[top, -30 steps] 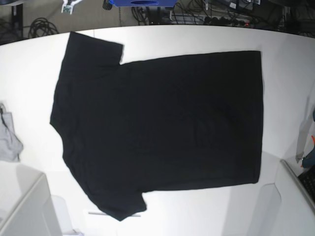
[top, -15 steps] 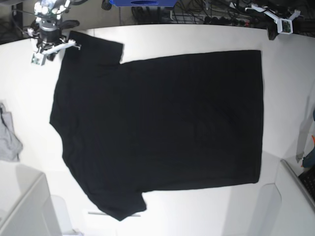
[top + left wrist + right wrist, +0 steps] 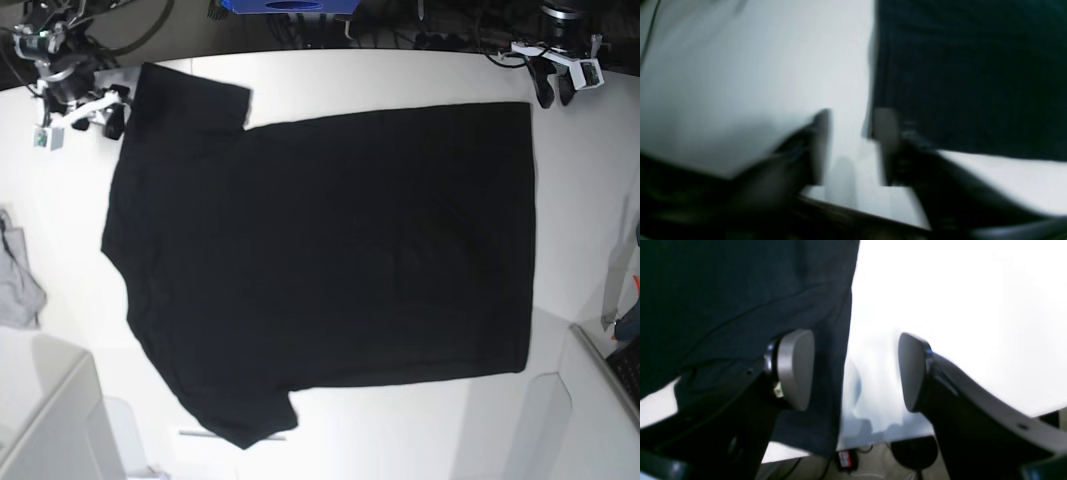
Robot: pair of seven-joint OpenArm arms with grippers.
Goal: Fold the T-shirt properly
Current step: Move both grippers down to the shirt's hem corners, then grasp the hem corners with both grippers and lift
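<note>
The black T-shirt [image 3: 330, 250] lies spread flat on the white table [image 3: 400, 75], sleeves toward the left and hem toward the right. No print shows. My right gripper [image 3: 95, 118] hovers at the far-left sleeve. In the right wrist view it [image 3: 853, 371] is open, and the sleeve's edge [image 3: 826, 340] runs between its grey pads [image 3: 795, 370]. My left gripper [image 3: 554, 95] sits at the far-right hem corner. The left wrist view is blurred, but it [image 3: 853, 146] stands open there, with the shirt's corner [image 3: 957, 83] by its right finger.
A small light-grey cloth [image 3: 15, 275] lies at the table's left edge. A white box [image 3: 50, 420] stands at the near left. A keyboard [image 3: 625, 370] and another white box [image 3: 590, 420] are at the near right. Cables [image 3: 430, 30] lie behind the table.
Both arms have come into the base view at the far edge. The right gripper has shifted left beside the sleeve, and the left gripper has moved toward the hem corner. The shirt has not moved.
</note>
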